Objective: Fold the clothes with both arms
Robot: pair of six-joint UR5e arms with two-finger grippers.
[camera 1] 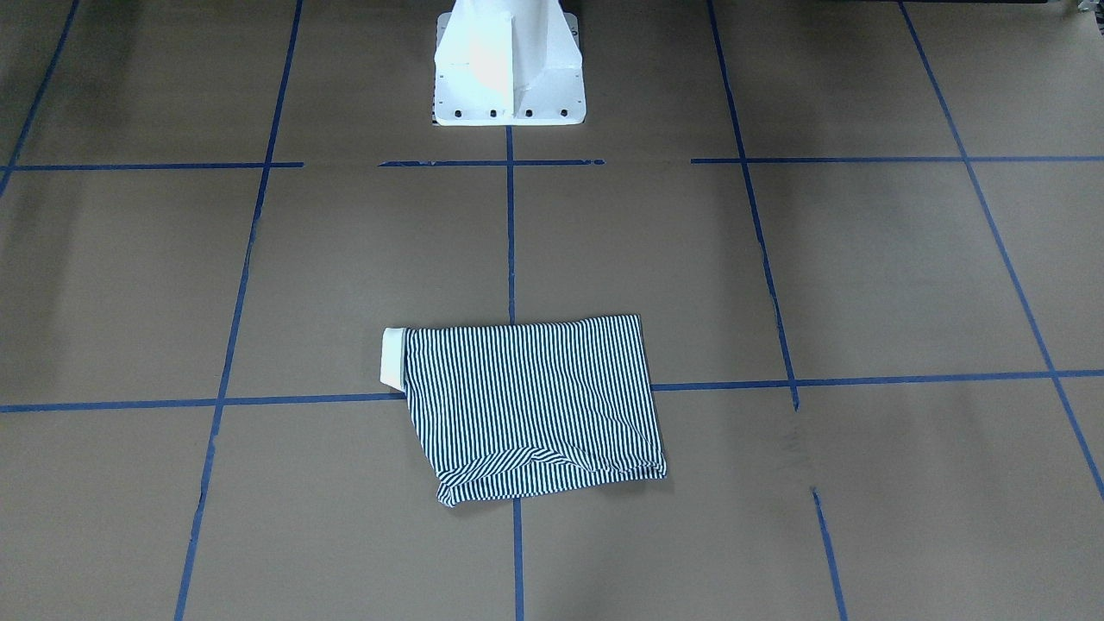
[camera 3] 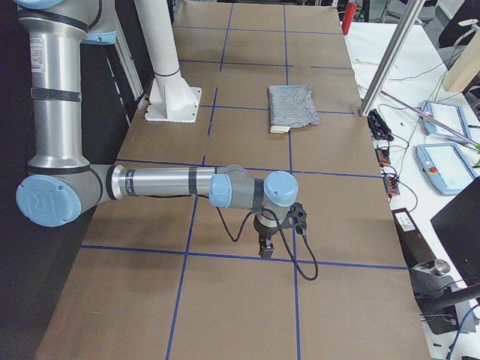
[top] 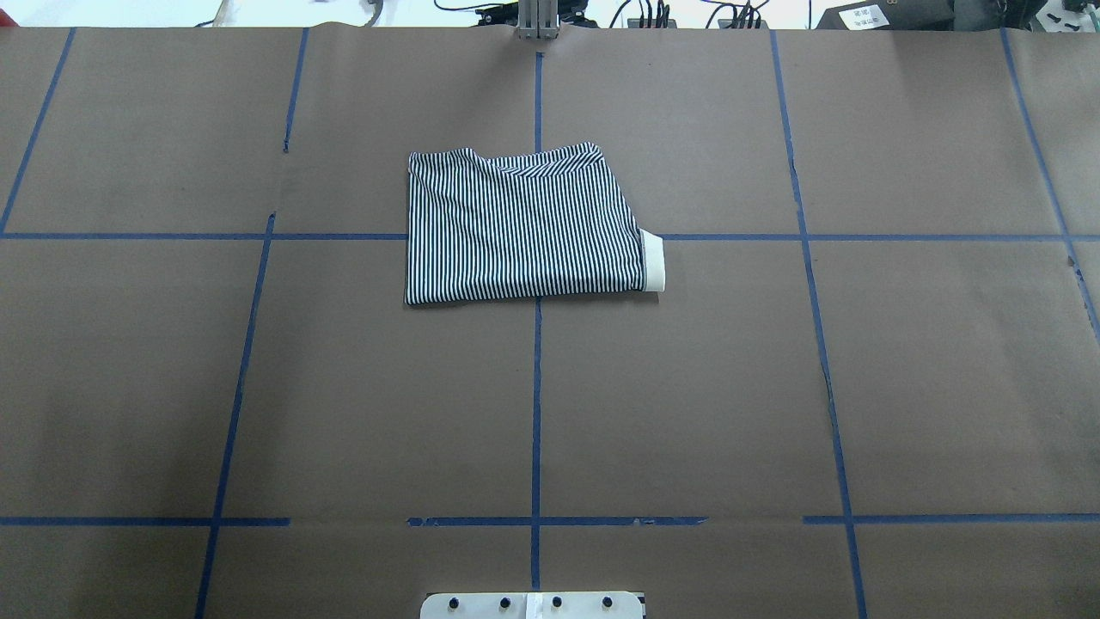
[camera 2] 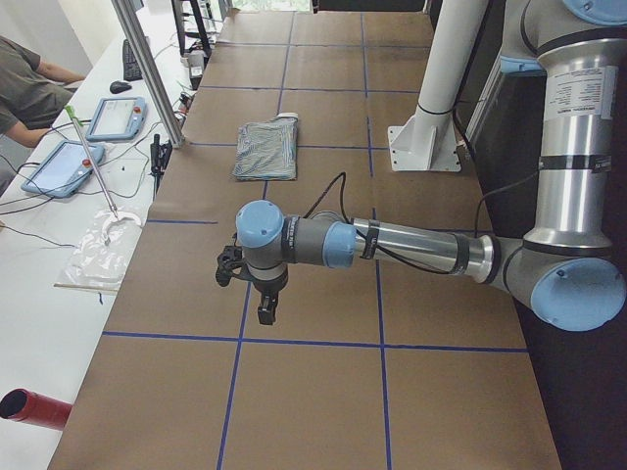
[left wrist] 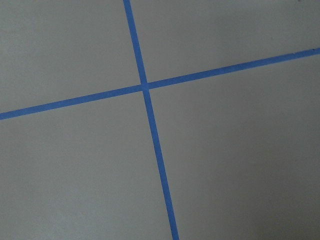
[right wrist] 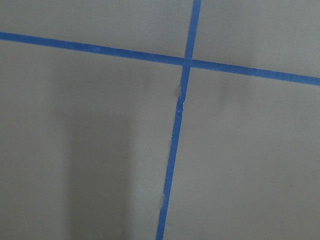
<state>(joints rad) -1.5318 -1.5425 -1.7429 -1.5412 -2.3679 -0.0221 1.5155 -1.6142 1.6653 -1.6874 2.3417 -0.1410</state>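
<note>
cloth shirt (top: 524, 228), matt, seemingly paper table (top: 687, 387)

Brown taped table (top: 945, 387), folded striped shirt (top: 524, 228)

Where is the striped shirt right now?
In the overhead view the folded shirt lies astride the centre tape line, far from the white base, collar toward the robot's right.
</note>
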